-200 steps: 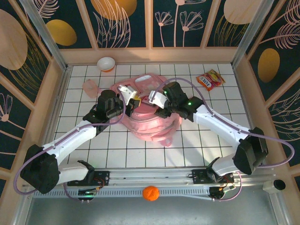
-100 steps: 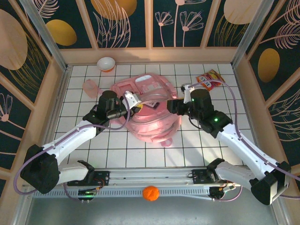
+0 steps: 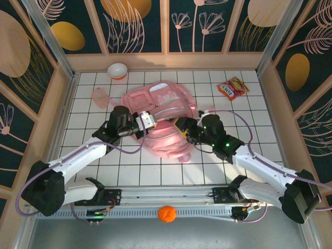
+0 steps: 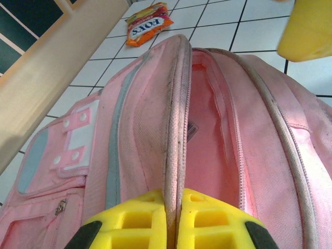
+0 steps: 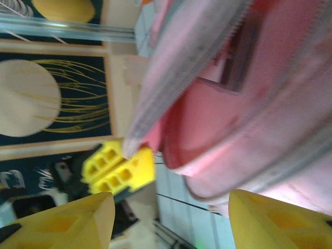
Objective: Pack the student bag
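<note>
Seen from my remote desk, the student bag (image 3: 165,106) lies on the tiled table (image 3: 249,119) just past centre toward 12 o'clock, with its main compartment gaping. My left gripper (image 4: 174,218) reaches in from 9 o'clock and is pinched tight on the zipper rim of that opening. At the bag's 3 o'clock edge, my right gripper (image 3: 183,128) has its yellow fingers (image 5: 65,220) spread wide, gripping nothing. A snack packet (image 3: 232,88) lies at 2 o'clock and a bowl (image 3: 118,70) at 11.
</note>
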